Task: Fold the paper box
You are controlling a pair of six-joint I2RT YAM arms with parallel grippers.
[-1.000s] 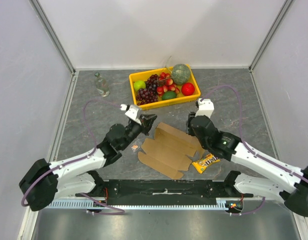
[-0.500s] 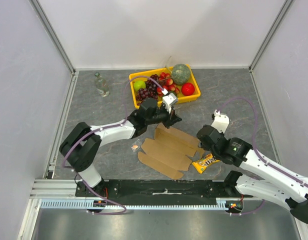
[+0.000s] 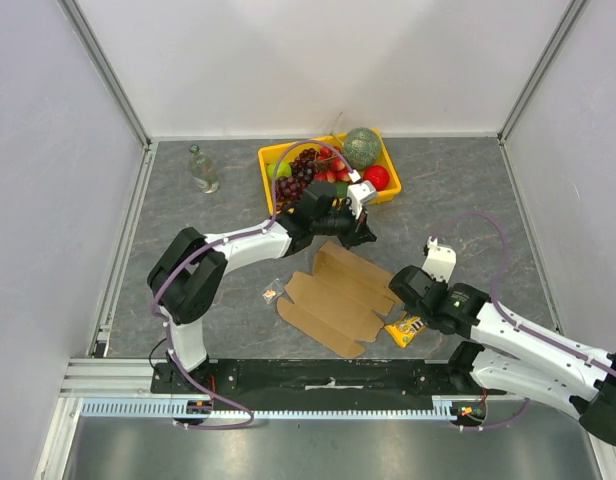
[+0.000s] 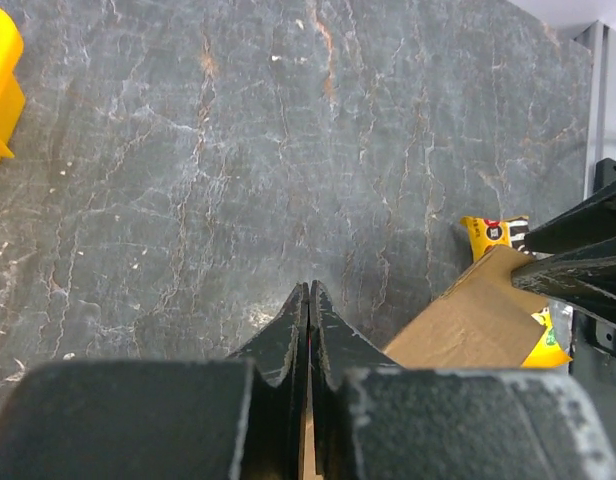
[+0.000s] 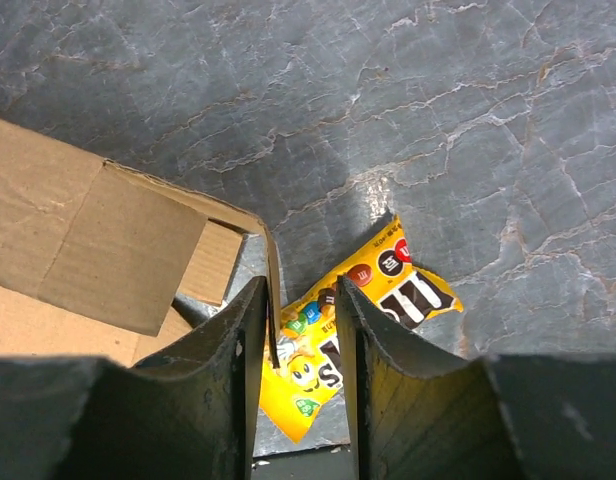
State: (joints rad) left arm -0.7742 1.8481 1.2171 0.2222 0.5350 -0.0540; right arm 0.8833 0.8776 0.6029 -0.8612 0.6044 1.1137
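The paper box [image 3: 333,300] is a flat brown die-cut cardboard sheet in the middle of the table. My left gripper [image 3: 368,237] reaches over its far edge. In the left wrist view the left gripper [image 4: 309,290] is shut, with nothing between the fingers, and the sheet [image 4: 478,325] shows to the right. My right gripper [image 3: 400,292] is at the sheet's right edge. In the right wrist view it [image 5: 298,290] is open, and a raised flap edge of the box [image 5: 78,230] stands between the jaws against the left finger.
A yellow candy packet [image 3: 406,328] lies under the box's right edge, below my right gripper [image 5: 388,290]. A yellow tray [image 3: 273,155] of fruit stands at the back, close behind the left gripper. A small bottle [image 3: 202,170] stands back left. A small wrapper [image 3: 271,294] lies left of the sheet.
My left arm has swung from the sheet's left side across to its far edge by the tray. My right gripper has pulled back from the far right edge toward the candy packet.
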